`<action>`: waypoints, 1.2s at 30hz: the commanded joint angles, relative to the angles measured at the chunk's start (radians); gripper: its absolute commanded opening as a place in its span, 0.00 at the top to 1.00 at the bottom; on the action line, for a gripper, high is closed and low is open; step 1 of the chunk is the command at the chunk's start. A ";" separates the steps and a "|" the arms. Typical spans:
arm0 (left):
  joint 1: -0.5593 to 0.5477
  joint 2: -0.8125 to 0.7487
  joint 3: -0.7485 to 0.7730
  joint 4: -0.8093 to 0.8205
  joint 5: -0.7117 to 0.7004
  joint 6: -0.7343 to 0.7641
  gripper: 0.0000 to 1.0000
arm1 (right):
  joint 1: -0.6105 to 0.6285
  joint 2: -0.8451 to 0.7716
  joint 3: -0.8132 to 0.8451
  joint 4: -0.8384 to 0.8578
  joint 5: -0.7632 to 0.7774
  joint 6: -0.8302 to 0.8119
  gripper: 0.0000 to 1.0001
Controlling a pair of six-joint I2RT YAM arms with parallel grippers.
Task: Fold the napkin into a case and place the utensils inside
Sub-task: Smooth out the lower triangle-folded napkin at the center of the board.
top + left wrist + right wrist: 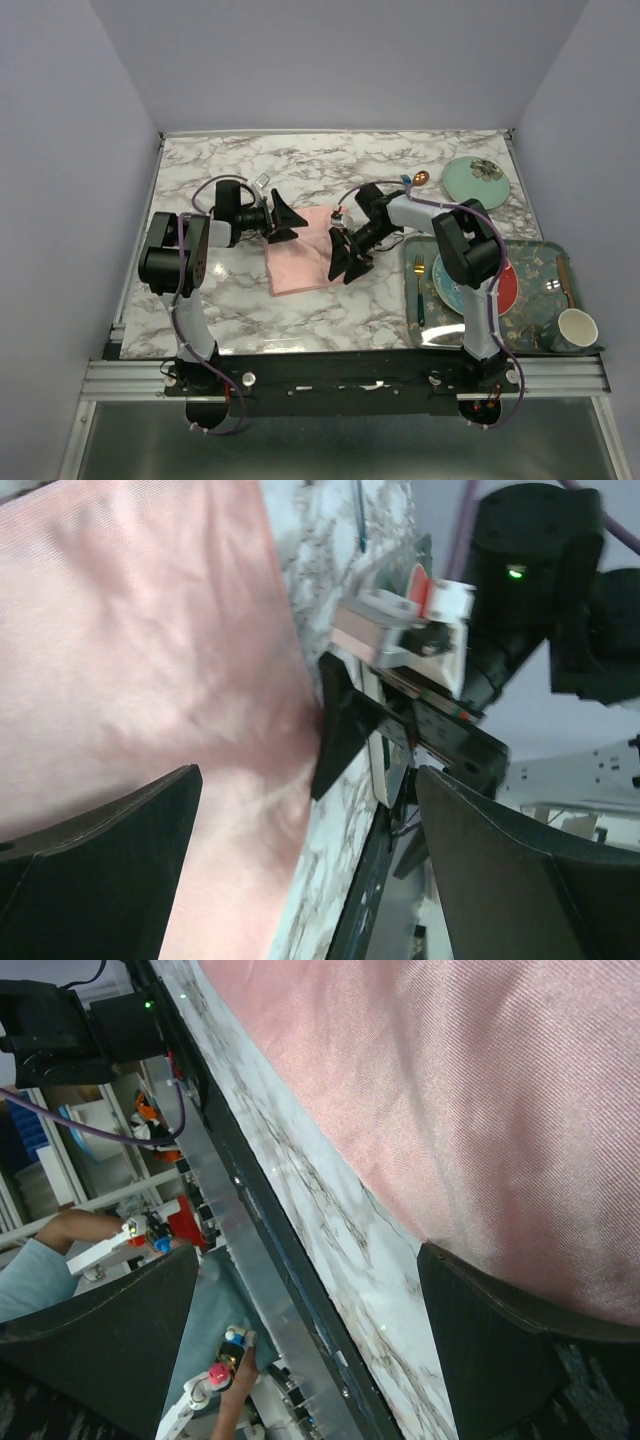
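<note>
Surface: white-grey marble table [400, 160], enclosed by pale lilac walls [330, 60] on three sides. Pink napkin [298, 265] lies mid-table, between my left gripper [287, 224] and my right gripper [346, 255]. Both have fingers spread apart, holding nothing. Patterned tray [530, 246] at near right.

The marble table [230, 300] carried a pink napkin [300, 265]; right of it sat a patterned tray [540, 258], and far-right of it a green dish [475, 180].
</note>
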 commanded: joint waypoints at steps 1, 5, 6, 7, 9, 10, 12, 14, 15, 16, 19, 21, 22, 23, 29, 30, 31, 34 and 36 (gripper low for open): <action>0.025 0.099 -0.015 0.138 -0.068 -0.103 0.01 | -0.007 0.047 0.038 -0.017 0.134 -0.082 0.00; 0.085 0.125 -0.082 0.096 -0.110 -0.086 0.01 | -0.007 0.055 0.056 -0.036 0.163 -0.102 0.00; 0.094 0.119 -0.119 0.090 -0.113 -0.089 0.01 | -0.007 0.058 0.062 -0.042 0.169 -0.106 0.00; 0.094 0.111 -0.137 0.088 -0.111 -0.089 0.01 | -0.006 0.060 0.066 -0.046 0.175 -0.113 0.00; 0.094 0.087 -0.193 0.084 -0.103 -0.096 0.01 | -0.007 0.072 0.075 -0.056 0.193 -0.120 0.00; 0.091 0.076 -0.208 0.085 -0.100 -0.103 0.01 | -0.007 0.078 0.087 -0.059 0.200 -0.134 0.00; 0.088 0.033 -0.249 0.088 -0.088 -0.112 0.01 | -0.007 0.087 0.099 -0.071 0.233 -0.151 0.00; 0.081 -0.013 -0.268 0.087 -0.070 -0.116 0.01 | -0.007 0.094 0.127 -0.077 0.270 -0.182 0.00; 0.079 -0.068 -0.270 0.082 -0.062 -0.120 0.01 | -0.007 0.097 0.139 -0.083 0.279 -0.192 0.00; 0.074 -0.099 -0.262 0.072 -0.045 -0.103 0.01 | -0.007 0.097 0.150 -0.089 0.286 -0.214 0.00; 0.073 -0.208 -0.126 -0.196 -0.050 0.065 0.01 | -0.006 0.074 0.207 -0.121 0.275 -0.257 0.00; 0.074 -0.246 0.042 -0.488 -0.126 0.334 0.01 | -0.007 0.042 0.219 -0.131 0.241 -0.271 0.00; 0.073 -0.249 0.096 -0.566 -0.163 0.432 0.01 | -0.007 -0.001 0.214 -0.131 0.230 -0.274 0.00; 0.073 -0.246 0.147 -0.630 -0.265 0.560 0.01 | -0.007 -0.021 0.210 -0.129 0.209 -0.272 0.00; 0.074 -0.087 0.443 -0.961 -0.479 0.925 0.37 | -0.009 -0.138 0.116 -0.109 0.325 -0.203 0.09; 0.074 -0.058 0.470 -0.994 -0.488 0.983 0.48 | -0.014 -0.144 0.101 -0.091 0.345 -0.191 0.14; 0.071 -0.046 0.477 -1.007 -0.493 1.017 0.57 | -0.017 -0.147 0.080 -0.088 0.362 -0.171 0.25; 0.061 -0.004 0.497 -1.065 -0.527 1.104 0.71 | -0.027 -0.144 0.064 -0.083 0.393 -0.130 0.41; 0.056 0.011 0.493 -1.093 -0.541 1.137 0.70 | -0.032 -0.138 0.066 -0.077 0.398 -0.116 0.44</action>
